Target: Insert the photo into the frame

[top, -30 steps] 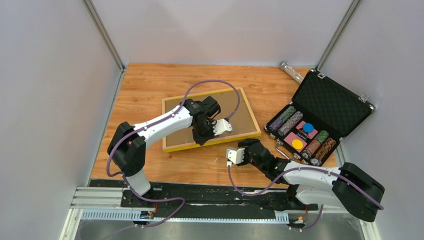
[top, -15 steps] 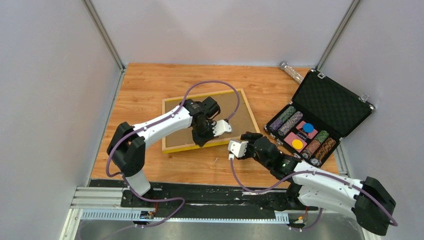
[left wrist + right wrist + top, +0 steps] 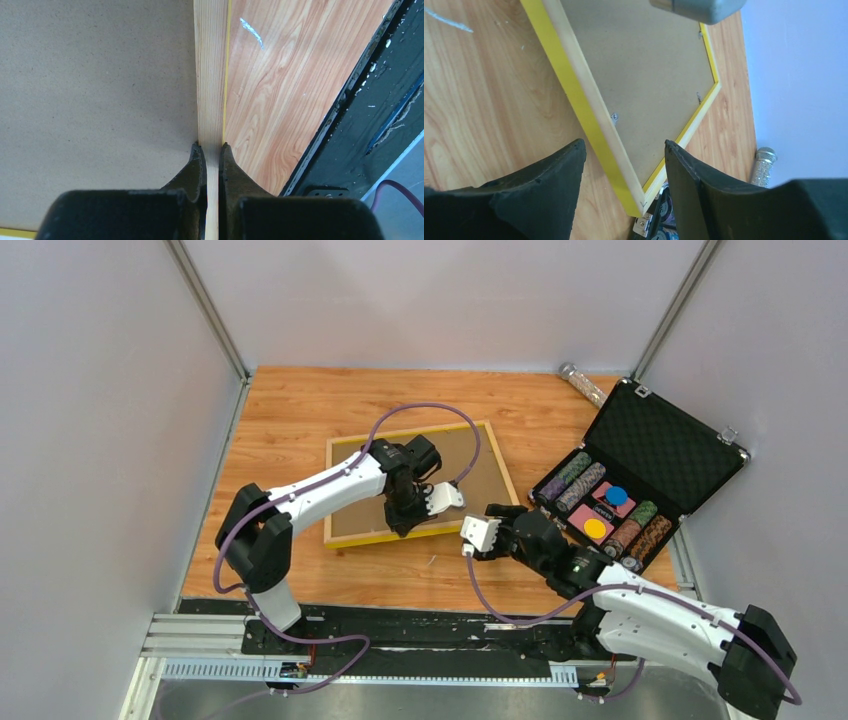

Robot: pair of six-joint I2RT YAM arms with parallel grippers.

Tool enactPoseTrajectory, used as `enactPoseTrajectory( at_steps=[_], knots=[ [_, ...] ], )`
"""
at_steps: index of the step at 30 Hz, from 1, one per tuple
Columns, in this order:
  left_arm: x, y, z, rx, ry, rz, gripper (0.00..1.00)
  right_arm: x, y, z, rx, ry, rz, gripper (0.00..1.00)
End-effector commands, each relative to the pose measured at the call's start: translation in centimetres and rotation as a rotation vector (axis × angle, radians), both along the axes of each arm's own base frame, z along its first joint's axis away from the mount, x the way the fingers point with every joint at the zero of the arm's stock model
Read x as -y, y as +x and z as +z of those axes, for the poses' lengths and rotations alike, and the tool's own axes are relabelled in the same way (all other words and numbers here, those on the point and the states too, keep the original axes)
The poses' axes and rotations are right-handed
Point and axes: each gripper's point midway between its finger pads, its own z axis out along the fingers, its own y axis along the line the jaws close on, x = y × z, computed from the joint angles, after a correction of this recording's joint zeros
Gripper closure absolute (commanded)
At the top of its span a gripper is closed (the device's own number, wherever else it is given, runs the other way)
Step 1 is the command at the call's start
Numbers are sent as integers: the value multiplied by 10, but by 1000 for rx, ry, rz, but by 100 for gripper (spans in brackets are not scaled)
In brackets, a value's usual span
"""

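Yellow wood rims the frame [image 3: 487, 472], which lies back-up in the middle of the table [image 3: 300, 400], its brown board and small clips showing. The left gripper [image 3: 211, 147] pinches the rail at the frame's 6 o'clock edge, 1 finger on the board side, 1 outside. At about 4 o'clock the right gripper [image 3: 624, 145] hangs near the corner, its 2 fingers spread. An open black case [image 3: 660, 445] sits at 3 o'clock

1. White shells and black joint housings on left arm [image 3: 320, 488].
2. Identical finish on right arm [image 3: 655, 615].
3. A purple cable [image 3: 420, 405] runs along each arm.
4. Matte black tapered fingers on left gripper [image 3: 210, 147] and right gripper [image 3: 624, 145]; white block behind each.
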Motion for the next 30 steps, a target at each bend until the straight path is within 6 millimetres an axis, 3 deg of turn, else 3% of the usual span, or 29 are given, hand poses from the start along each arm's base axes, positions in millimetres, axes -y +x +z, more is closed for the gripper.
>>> enactPoseTrajectory(
  at_steps=[1, 14, 21, 30],
  knots=[
    [16, -5, 14, -26, -69, -30, 100, -4, -4, 11, -20, 52, 10, 37],
    [20, -5, 15, -43, -69, -30, 100, -6, 2, -13, -26, -5, 1, 28],
    [19, -8, 17, -55, -75, -32, 100, -12, 18, -15, 29, -17, -23, 28],
    [19, -13, 21, -76, -84, -37, 100, -22, 34, -31, 100, -90, 2, 31]
  ],
)
